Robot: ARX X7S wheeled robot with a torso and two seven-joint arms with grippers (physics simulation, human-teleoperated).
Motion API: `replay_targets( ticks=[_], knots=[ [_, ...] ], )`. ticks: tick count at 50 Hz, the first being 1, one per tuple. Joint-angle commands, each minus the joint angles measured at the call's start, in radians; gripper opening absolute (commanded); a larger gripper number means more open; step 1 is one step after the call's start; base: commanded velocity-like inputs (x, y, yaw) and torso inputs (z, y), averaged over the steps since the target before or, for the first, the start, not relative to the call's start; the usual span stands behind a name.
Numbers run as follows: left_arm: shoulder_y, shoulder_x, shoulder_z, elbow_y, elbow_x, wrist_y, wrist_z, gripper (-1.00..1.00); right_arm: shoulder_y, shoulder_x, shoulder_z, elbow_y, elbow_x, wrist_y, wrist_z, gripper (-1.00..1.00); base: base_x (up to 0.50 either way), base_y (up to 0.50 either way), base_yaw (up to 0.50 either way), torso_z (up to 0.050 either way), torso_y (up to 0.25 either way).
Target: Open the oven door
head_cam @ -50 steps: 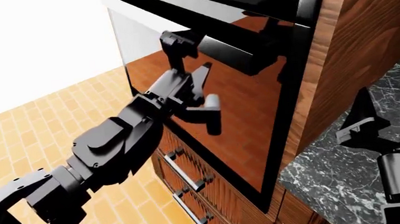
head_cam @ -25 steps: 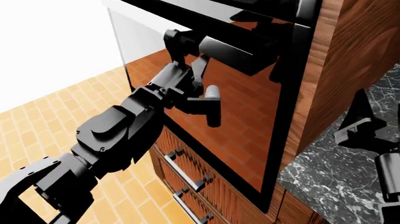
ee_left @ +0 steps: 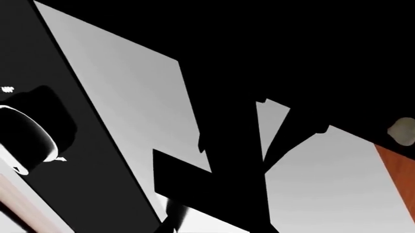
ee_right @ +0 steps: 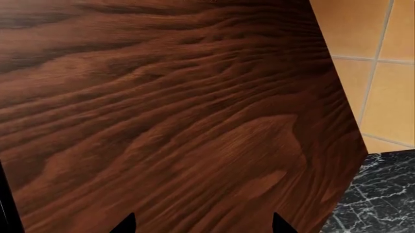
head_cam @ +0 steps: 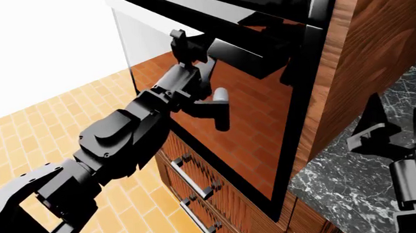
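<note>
The oven door (head_cam: 260, 124) is a glossy black-framed glass panel that mirrors the tiled floor. It fills the middle of the head view. Its long black bar handle (head_cam: 244, 53) runs across the top of the glass. My left gripper (head_cam: 193, 56) is near the handle's middle, open, with one finger above the bar and one below. The left wrist view shows mostly black silhouettes against grey glass. My right gripper (head_cam: 397, 122) hangs open and empty at the lower right. In the right wrist view its fingertips (ee_right: 126, 224) stand wide apart.
A wood cabinet side panel (ee_right: 162, 121) stands right of the oven, close in front of the right gripper. A dark marble counter (head_cam: 359, 177) lies beneath that gripper. Wood drawers with silver handles (head_cam: 195, 186) sit below the door. Orange tiled floor (head_cam: 61, 116) spreads to the left.
My left gripper has risen and moved in to near the handle's middle, most of it in the first half second. The door and the right arm have not moved.
</note>
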Motion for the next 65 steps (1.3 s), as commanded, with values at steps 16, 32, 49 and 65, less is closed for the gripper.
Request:
replay_targets(
  ticks=[16, 32, 49, 65],
  knots=[
    [0.092, -0.155, -0.036, 0.373, 0.045, -0.223, 0.072, -1.0, -0.014, 0.001, -0.003, -0.017, 0.0, -0.002, 0.008, 1.0, 0.0, 0.0, 0.0, 0.0, 0.0],
    [0.199, -0.276, -0.083, 0.667, 0.091, -0.378, 0.085, -1.0, -0.021, -0.002, -0.01, -0.005, -0.005, -0.007, 0.002, 1.0, 0.0, 0.0, 0.0, 0.0, 0.001],
    [0.327, -0.361, -0.106, 0.898, 0.145, -0.506, 0.073, -1.0, -0.019, 0.0, -0.012, 0.001, -0.005, -0.004, 0.009, 1.0, 0.0, 0.0, 0.0, 0.0, 0.002],
    [0.469, -0.428, -0.105, 1.117, 0.224, -0.621, 0.052, -1.0, -0.026, -0.003, -0.019, -0.002, -0.006, -0.007, 0.009, 1.0, 0.0, 0.0, 0.0, 0.0, 0.003]
  ],
)
